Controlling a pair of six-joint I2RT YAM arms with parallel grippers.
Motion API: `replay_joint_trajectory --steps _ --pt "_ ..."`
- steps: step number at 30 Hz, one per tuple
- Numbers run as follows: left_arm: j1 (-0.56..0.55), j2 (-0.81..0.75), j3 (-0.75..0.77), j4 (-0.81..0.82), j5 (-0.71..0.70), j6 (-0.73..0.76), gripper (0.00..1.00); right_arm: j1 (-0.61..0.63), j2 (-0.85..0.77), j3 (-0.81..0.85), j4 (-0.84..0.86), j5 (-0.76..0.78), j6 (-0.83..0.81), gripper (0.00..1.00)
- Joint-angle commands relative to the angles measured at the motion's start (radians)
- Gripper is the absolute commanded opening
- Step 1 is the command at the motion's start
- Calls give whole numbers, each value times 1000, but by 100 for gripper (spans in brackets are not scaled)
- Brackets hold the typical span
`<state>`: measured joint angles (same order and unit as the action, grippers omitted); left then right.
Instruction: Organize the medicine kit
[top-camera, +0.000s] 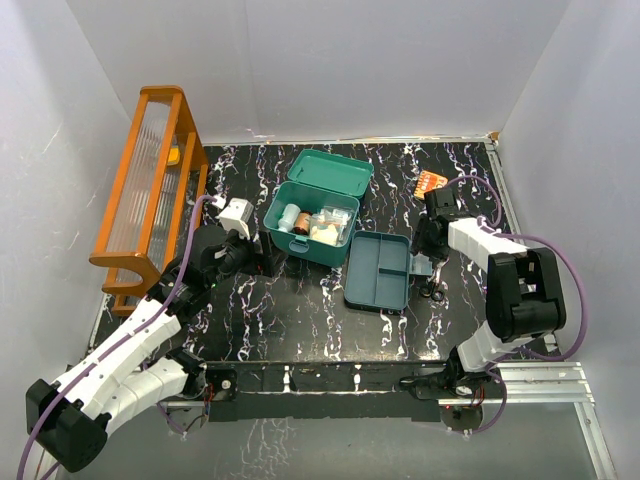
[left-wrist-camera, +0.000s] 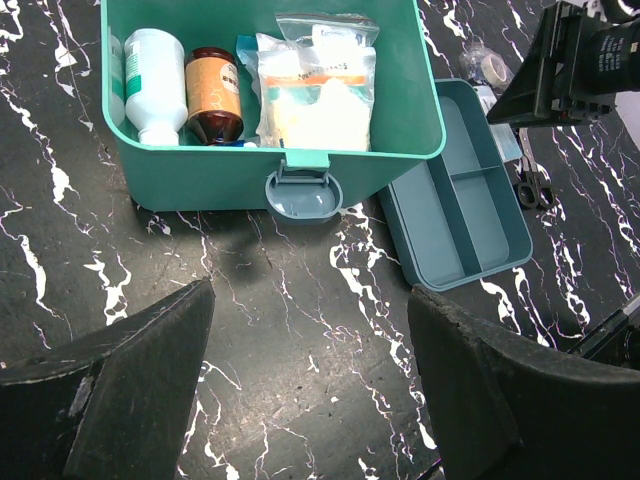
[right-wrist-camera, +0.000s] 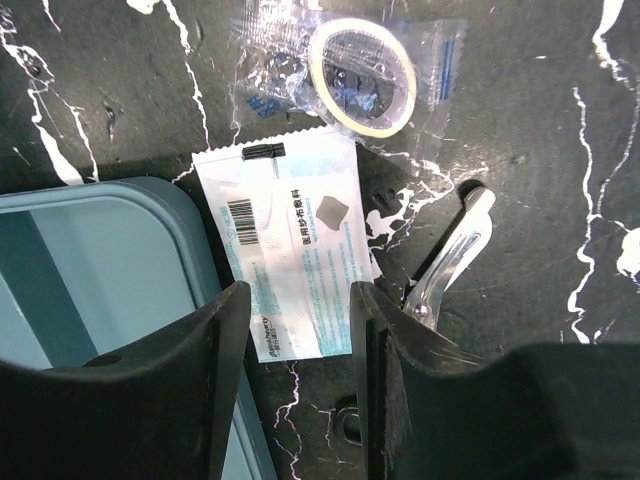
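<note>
White walls close in a black marbled table (top-camera: 300, 330), and the medicine kit (top-camera: 305, 250) stands open at its middle, lid hinged back. Its tray insert (top-camera: 378, 272) lies on the table just right of the box. A white bottle (left-wrist-camera: 150, 70), a brown bottle (left-wrist-camera: 213, 95) and a zip bag (left-wrist-camera: 315, 85) are already inside the box.

Your right hand (right-wrist-camera: 300, 295) hangs over a flat white sachet (right-wrist-camera: 290, 220) just beside the tray, its fingers half spread and gripping nothing. This looks like the pick-up of that sachet for one of the tray's compartments.

The sachet is wider than the gap between your fingers, so spread them more before you go down, or they will only press the packet flat. Set them on its two long edges and close slowly, so the packet buckles upward into the grip. Mind the left finger: the tray's rim is right against that side. Mind the right finger too, as the scissors (right-wrist-camera: 450, 250) lie close by and could be dragged along. The wrapped tape roll (right-wrist-camera: 362, 75) sits just beyond the sachet; leave it alone for now.

Your left hand (left-wrist-camera: 310, 295) is open wide and empty in front of the box. Hold it there, clear of the tray.
</note>
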<state>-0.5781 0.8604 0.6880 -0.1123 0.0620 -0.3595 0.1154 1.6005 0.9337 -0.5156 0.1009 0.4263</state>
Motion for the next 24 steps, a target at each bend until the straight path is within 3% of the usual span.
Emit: replay_joint_trajectory --steps 1,17,24 --pt "-2 -15 6 17 4 1 77 -3 -55 37 21 54 -1 44" --pt "-2 -7 -1 25 12 -5 77 -4 43 55 5 34 -51 41" --pt "-2 -1 3 20 9 -4 77 -4 37 52 5 34 -40 26"
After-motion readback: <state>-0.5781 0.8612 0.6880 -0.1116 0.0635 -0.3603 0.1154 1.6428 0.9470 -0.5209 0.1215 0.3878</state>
